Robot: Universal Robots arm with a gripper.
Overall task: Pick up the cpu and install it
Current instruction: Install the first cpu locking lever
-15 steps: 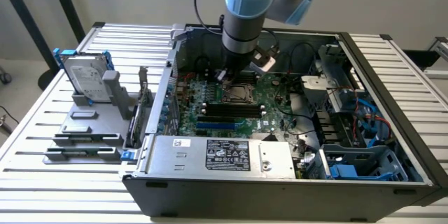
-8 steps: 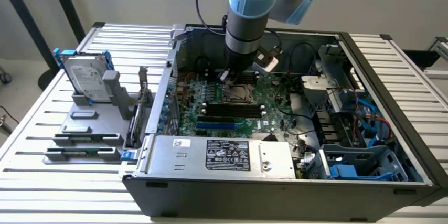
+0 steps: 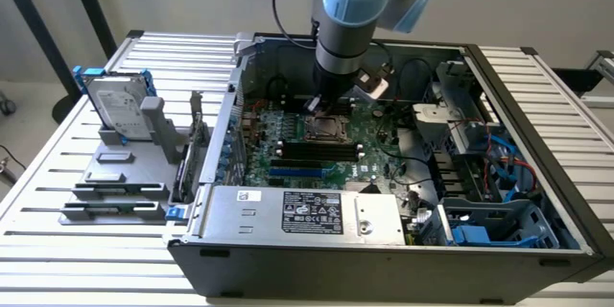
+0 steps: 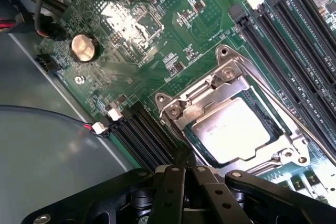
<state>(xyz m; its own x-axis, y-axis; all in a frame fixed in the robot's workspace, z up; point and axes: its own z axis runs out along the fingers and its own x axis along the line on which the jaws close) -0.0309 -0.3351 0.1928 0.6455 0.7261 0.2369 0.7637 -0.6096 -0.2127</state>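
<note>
White slatted metal table [image 3: 77, 249] is carrying the open grey computer case [image 3: 384, 264]; the silver-grey square cpu [image 4: 231, 129] is sitting in its socket, the black jaws [image 4: 184, 182] hanging closed together, empty, above it.

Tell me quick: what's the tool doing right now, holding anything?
Tool: shut, holding nothing; it sits just above the motherboard, beside the chip already lying in its socket.

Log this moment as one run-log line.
end effector: over motherboard | cpu: seated in socket | grasp: none visible
</note>
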